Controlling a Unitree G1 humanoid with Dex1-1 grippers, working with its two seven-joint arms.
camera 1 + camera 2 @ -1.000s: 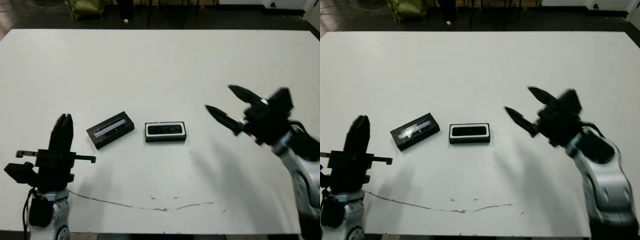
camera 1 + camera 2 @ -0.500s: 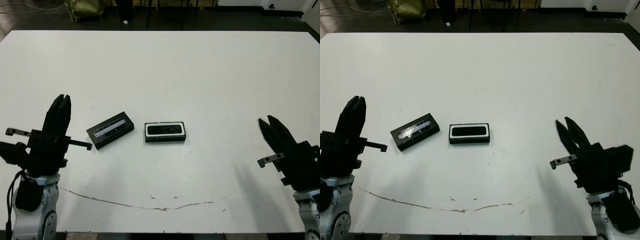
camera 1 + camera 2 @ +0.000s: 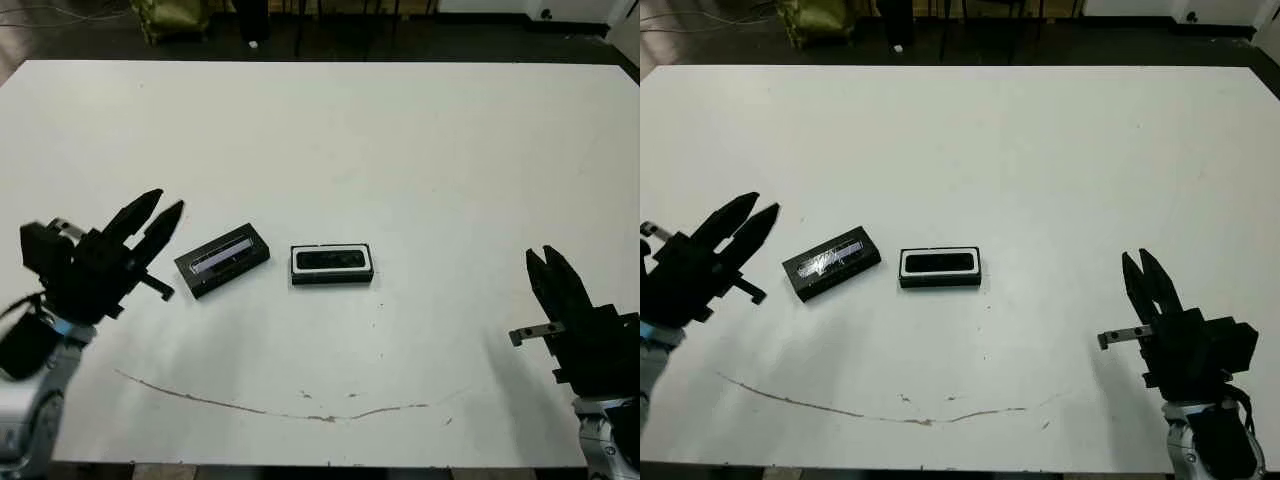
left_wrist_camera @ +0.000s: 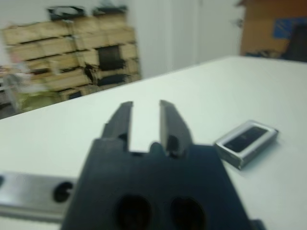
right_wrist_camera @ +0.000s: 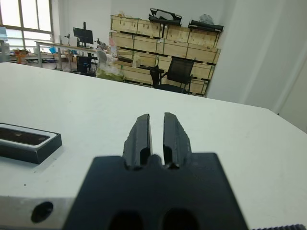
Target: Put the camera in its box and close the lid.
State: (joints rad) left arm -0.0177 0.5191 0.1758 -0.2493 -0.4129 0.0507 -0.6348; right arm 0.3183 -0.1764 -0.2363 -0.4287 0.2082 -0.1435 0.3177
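Observation:
The box (image 3: 332, 280), black-walled with a white lining, lies at mid-table with the camera (image 3: 330, 260) lying flat inside it. Just to its left sits the lid (image 3: 222, 261), a black cover with a silvery strip, angled and apart from the box. My left gripper (image 3: 160, 212) hovers left of the lid, tipped toward it, fingers open and empty; its wrist view shows the box off to the right. My right gripper (image 3: 542, 260) stands near the table's front right, far from the box, open by only a narrow gap and empty. The box (image 5: 26, 140) shows low in its view.
A thin brownish scratch line (image 3: 300, 405) runs across the white table (image 3: 400, 140) near its front edge. Dark floor and chair legs lie past the far edge. Stacked wooden crates (image 5: 163, 36) and an office chair (image 5: 175, 76) stand beyond the table.
My right gripper drew back from beside the box to the front right and its fingers narrowed. The left gripper tipped over toward the lid and opened. Box, camera and lid stayed put.

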